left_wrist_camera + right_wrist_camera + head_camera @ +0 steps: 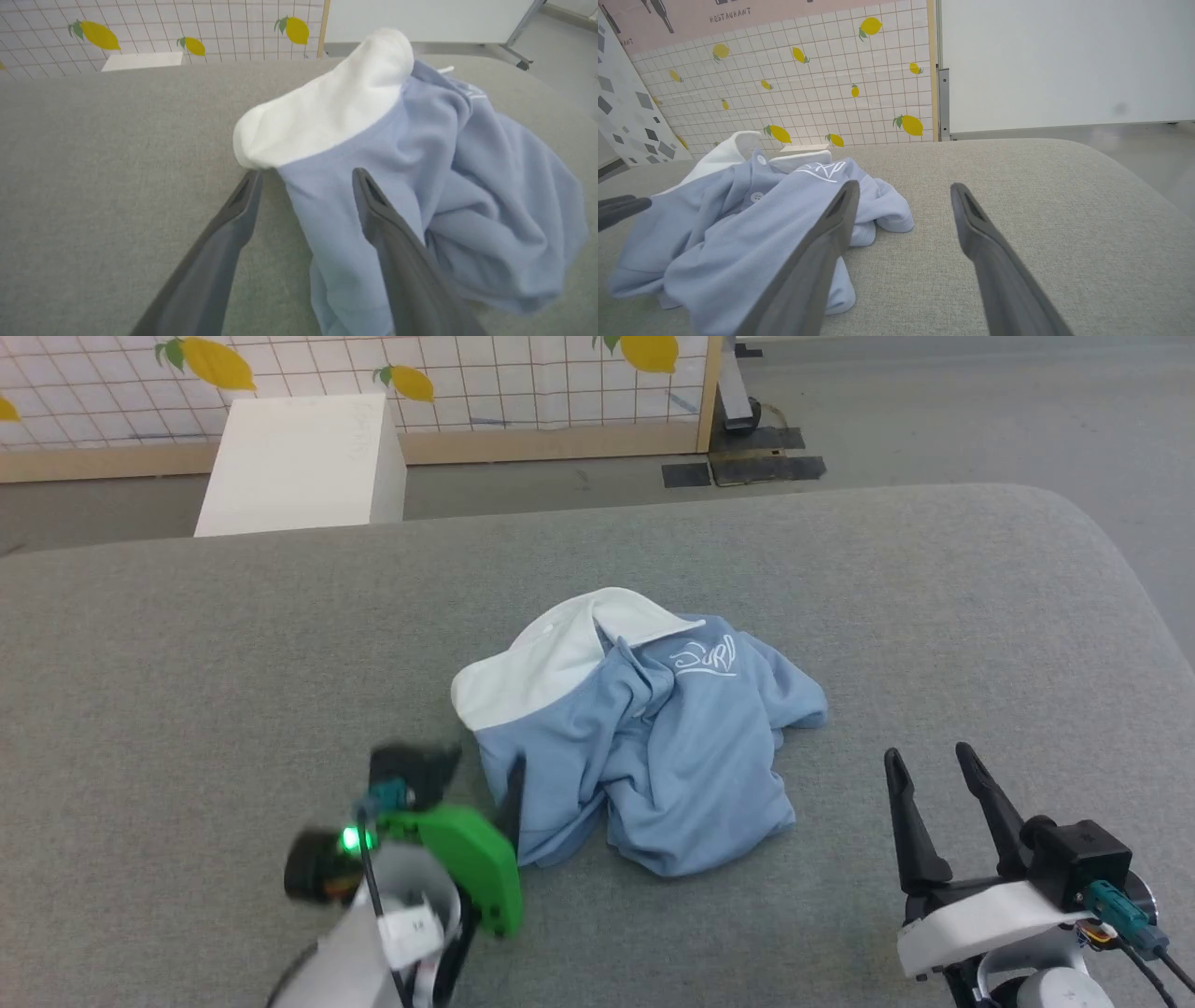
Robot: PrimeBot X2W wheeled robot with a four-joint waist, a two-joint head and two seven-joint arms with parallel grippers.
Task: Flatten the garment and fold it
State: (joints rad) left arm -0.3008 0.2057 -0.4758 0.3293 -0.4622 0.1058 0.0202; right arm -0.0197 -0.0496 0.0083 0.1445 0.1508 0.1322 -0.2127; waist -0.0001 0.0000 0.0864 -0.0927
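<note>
Half straddles the left edge of the polo shirt [653, 747] with left gripper [307, 173], wide and empty. Holds right gripper [929, 753] wide too, farther off.

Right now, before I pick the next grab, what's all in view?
shirt: one, light blue with white collar, crumpled mid-pad
pad: one, grey, under the shirt
box: one, white, on the floor beyond the pad's far edge
lemon panel: one, white grid with yellow lemons, behind the box
mats: a few, dark, on the floor at the far right
left gripper: one, dark fingers, jaws open astride the shirt's edge below the collar
right gripper: one, dark fingers, jaws open, apart from the shirt, to its right
</note>
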